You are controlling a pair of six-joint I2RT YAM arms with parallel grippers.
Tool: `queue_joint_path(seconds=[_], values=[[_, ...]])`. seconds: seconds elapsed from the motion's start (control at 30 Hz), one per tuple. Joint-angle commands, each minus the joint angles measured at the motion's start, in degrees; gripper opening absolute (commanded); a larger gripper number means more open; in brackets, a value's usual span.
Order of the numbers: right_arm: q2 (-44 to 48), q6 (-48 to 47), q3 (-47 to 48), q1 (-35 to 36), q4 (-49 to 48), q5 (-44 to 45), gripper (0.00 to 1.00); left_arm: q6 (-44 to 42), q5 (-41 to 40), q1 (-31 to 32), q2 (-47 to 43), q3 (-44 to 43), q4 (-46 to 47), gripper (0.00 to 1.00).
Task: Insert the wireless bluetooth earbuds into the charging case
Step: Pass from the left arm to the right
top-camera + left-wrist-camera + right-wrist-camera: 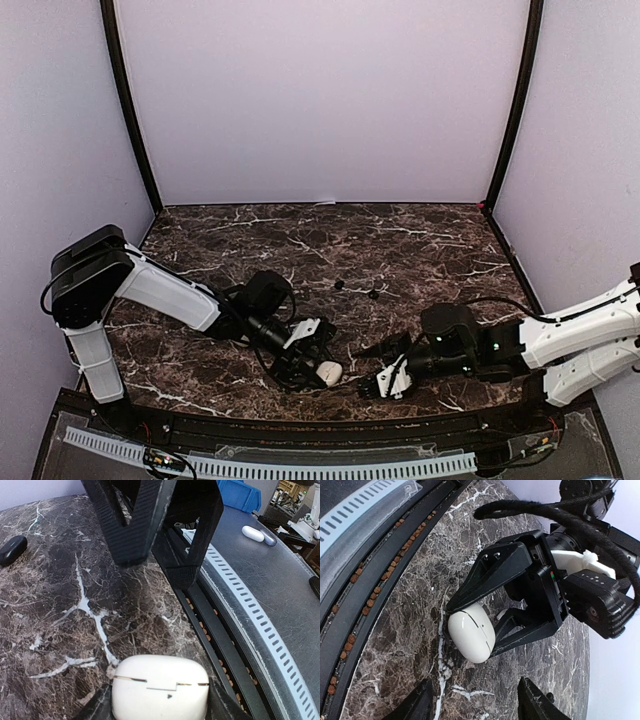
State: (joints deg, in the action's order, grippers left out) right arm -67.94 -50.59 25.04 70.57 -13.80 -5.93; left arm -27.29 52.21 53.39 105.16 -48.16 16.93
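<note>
The white charging case [330, 375] [160, 687] [471, 632] has its lid closed and sits low over the marble near the table's front edge. My left gripper [322, 368] [160, 702] [485, 630] is shut on it, one finger on each side. My right gripper [366, 372] [477, 707] [155, 570] points at the case from the right, a short way off, open with nothing between its fingers. Two black earbuds [339, 284] [374, 293] lie on the table farther back, apart from both grippers. One black earbud [12, 550] shows at the left edge of the left wrist view.
A black rail [220, 640] and a white slotted strip [270, 465] [260, 625] run along the table's near edge, close to both grippers. Beyond them is a grey bench holding a white pebble-like case [252, 533] and a blue bin [240, 492]. Cables [560, 515] trail over the left wrist.
</note>
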Motion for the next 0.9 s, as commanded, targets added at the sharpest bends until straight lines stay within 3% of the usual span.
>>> queue_joint_path(seconds=[0.0, 0.87], values=[[-3.72, -4.45, 2.98, 0.62, -2.57, 1.78, 0.55, 0.38, 2.24, -0.30, -1.45, -0.53, -1.01, 0.48], [-17.05, -11.43, 1.16, 1.74, -21.42, 1.19, 0.44, 1.26, 4.88, -0.30, -1.72, -0.16, 0.52, 0.49]])
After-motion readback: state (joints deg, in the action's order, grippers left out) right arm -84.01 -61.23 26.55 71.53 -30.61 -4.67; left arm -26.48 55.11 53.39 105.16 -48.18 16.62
